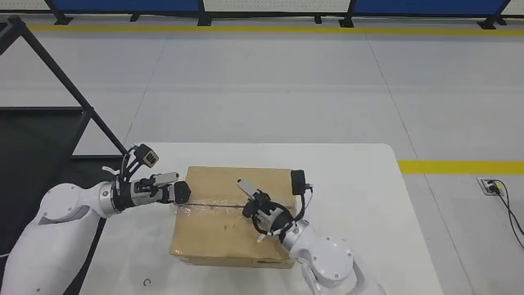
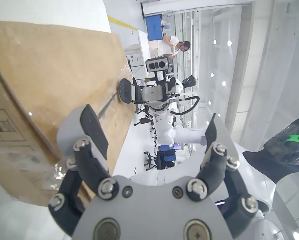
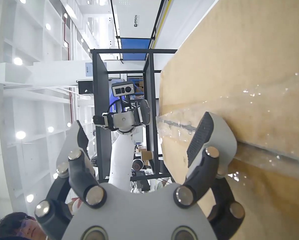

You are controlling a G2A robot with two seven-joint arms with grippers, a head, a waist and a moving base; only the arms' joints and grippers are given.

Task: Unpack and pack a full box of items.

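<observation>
Box (image 1: 221,233), taped shut, hides contents; left gripper (image 1: 178,192) and right gripper (image 1: 250,198) hold fingers spread at its top.

The box (image 1: 233,221) is brown cardboard, matt and faintly fibrous. The tape (image 3: 264,96) over its top seam is clear plastic film, glossy and wrinkled. The counter (image 1: 360,180) is white, smooth, low in sheen. The left pincer (image 2: 151,118) and right pincer (image 3: 142,123) have brushed grey metal base plates, bright screw heads and smooth pale plastic finger shells. The pads (image 3: 199,136) are black, ribbed, matt rubber.
</observation>
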